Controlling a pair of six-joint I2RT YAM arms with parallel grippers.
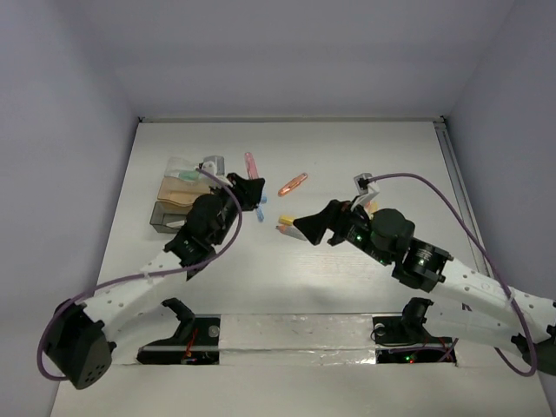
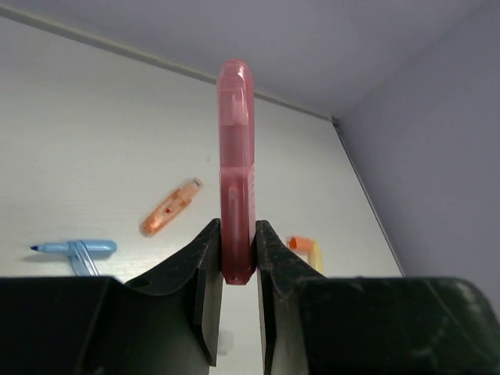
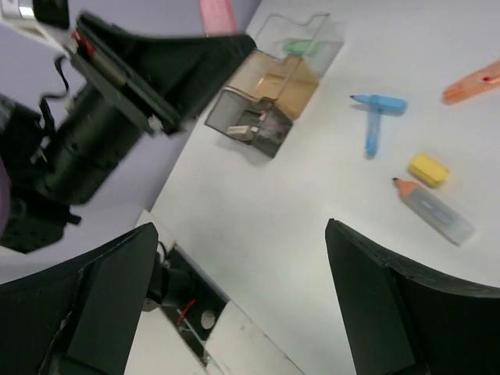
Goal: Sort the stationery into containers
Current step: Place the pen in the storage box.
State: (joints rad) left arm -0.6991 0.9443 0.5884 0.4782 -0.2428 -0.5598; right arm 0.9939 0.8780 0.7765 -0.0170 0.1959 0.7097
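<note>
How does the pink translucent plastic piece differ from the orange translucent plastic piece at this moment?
Hold: the pink translucent plastic piece is clamped between the shut fingers of the left gripper, while the orange translucent plastic piece lies free on the white table, with nothing touching it.
Pose: the pink piece stands on end out of the jaws; the orange one lies flat, at a slant.
Shared: both are see-through, elongated stationery pieces.

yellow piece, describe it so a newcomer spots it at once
On the white table, look right of the clear container box. The yellow piece lies between the crossed blue pieces and a clear orange-tipped marker; unlike them, it is short, blocky and solid yellow.
</note>
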